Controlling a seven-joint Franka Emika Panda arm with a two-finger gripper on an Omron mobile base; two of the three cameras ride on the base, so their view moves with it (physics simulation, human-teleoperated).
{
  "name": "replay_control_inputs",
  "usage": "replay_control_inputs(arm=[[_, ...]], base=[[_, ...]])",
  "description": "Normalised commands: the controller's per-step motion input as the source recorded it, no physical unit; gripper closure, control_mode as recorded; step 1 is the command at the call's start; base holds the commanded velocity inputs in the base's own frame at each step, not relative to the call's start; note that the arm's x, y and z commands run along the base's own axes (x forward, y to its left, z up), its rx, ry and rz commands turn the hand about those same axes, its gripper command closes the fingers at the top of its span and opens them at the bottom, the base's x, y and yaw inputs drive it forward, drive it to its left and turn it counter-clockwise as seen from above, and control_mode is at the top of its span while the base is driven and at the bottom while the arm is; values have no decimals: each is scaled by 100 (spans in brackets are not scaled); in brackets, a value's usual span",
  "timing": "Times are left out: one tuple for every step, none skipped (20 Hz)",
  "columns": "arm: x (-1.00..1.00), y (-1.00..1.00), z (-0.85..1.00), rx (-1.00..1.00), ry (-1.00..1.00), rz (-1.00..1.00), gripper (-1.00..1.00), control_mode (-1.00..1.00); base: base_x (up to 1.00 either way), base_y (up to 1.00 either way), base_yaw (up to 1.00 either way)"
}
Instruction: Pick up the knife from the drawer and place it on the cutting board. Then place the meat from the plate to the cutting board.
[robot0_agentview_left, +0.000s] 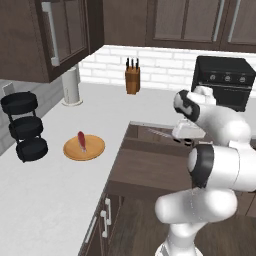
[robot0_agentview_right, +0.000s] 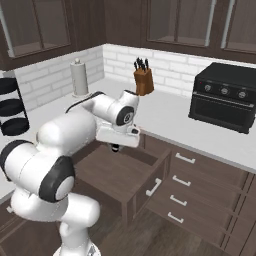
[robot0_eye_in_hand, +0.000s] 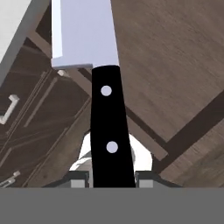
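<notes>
The end effector (robot0_eye_in_hand: 112, 179) is pinched on the chef's knife (robot0_eye_in_hand: 107, 105) — black riveted handle clamped between the two dark finger tips, the long silver blade running away from the hand. In the left base view the knife (robot0_agentview_left: 161, 133) is held above the wide, shallow dark brown wooden drawer (robot0_agentview_left: 150, 165), which stands pulled out from the cabinet front; its floor (robot0_agentview_right: 115, 172) shows bare wood in the right base view. The hand view confirms the drawer's wooden bottom (robot0_eye_in_hand: 175, 65) beneath the blade.

On the white worktop (robot0_agentview_left: 45, 200), well apart from the drawer, sits the round orange-tan wooden plate (robot0_agentview_left: 95, 150) — the small elongated red piece of meat (robot0_agentview_left: 81, 140) lies on it. A tan wooden knife block (robot0_agentview_left: 132, 77) with dark-handled knives stands upright near the white brick back wall.
</notes>
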Motion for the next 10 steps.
replay_control_inputs(arm=[[-100, 9, 89, 0, -43, 0, 100, -100], [-100, 10, 91, 0, -47, 0, 100, -100], [-100, 19, 92, 0, -46, 0, 100, -100], [-100, 19, 89, 0, -47, 1, 100, -100], [-100, 33, 96, -4, -44, 3, 100, -100], [-100, 38, 96, -6, -43, 3, 100, -100], [-100, 34, 100, -7, -38, 1, 100, -100], [-100, 36, 99, -9, -35, 1, 100, -100], [-100, 39, 99, -11, -32, 0, 100, -100], [-100, 41, 83, -16, -28, 0, 100, -100]], base=[[0, 0, 0], [0, 0, 0], [0, 0, 0], [0, 0, 0], [0, 0, 0], [0, 0, 0], [0, 0, 0], [0, 0, 0], [0, 0, 0], [0, 0, 0]])
